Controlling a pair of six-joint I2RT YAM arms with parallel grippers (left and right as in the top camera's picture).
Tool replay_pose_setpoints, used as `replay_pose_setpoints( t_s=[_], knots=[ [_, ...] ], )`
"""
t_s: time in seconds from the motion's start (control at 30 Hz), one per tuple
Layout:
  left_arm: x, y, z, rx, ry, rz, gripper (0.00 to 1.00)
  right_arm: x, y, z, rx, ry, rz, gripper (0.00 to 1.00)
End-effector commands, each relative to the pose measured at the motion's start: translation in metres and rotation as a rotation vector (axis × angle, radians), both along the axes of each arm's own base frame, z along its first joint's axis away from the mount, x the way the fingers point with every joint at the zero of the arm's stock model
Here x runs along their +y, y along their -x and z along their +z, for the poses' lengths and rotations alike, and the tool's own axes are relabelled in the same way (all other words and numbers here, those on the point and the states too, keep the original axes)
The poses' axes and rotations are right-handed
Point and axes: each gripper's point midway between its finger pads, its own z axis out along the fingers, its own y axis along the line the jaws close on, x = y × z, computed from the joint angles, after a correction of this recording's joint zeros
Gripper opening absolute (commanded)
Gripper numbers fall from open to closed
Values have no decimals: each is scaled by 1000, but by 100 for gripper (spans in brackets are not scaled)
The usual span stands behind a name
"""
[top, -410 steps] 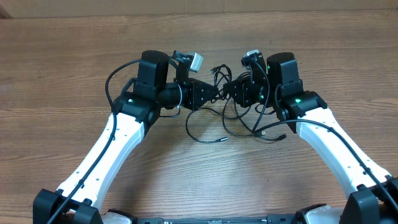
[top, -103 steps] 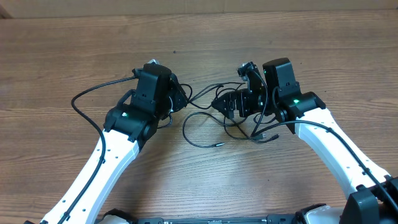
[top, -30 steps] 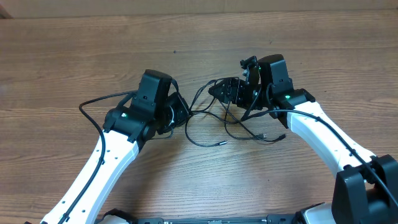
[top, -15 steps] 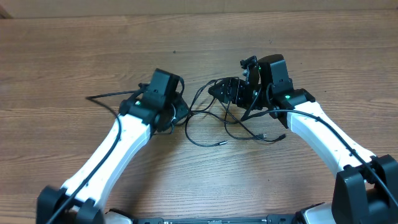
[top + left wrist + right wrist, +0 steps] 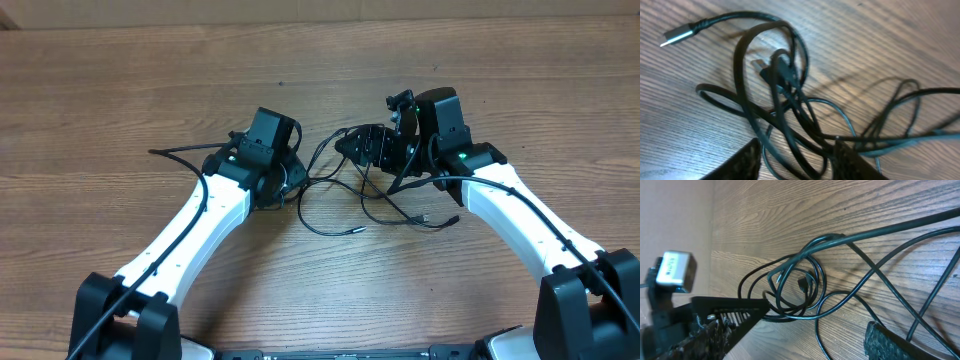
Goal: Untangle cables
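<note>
The tabletop [image 5: 100,80] is brown, streaky wood grain with a dull satin finish. The cables [image 5: 785,80] have smooth black rubbery jackets with a faint shine. One plug [image 5: 677,35], at ten o'clock in the left wrist view, has a bright silvery metal tip behind a ribbed black collar. The left arm [image 5: 190,235] and right arm [image 5: 520,225] have glossy white plastic shells and matt black joints. The left pincer [image 5: 797,145] and right pincer [image 5: 820,320] have black fingers [image 5: 705,330] with a coarse, pebbly surface.
</note>
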Motion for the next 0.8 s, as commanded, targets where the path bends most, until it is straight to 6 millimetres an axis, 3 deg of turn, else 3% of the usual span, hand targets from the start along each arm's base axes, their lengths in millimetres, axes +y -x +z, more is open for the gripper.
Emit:
replay_pose_setpoints(
  t_s=[0.0,0.03,0.3,0.43,0.63,0.77],
  knots=[
    [0,3,-20,56,-24,10,20,2,-5,5,-18,-4,1,86],
    [-1,3,-22,65,-21,8,4,2,-5,5,-18,-4,1,86],
    [-12,1,-5,35,47,-14,4,2,-3,4,-6,0,2,86],
    [-18,-4,31,-47,105,-25,4,3,4,2,24,-9,18,86],
    [-19,-9,102,-222,172,-28,4,21,23,16,64,-128,133,92],
    [-20,-6,118,-257,193,-37,4,26,25,18,83,-141,126,92]
  ],
)
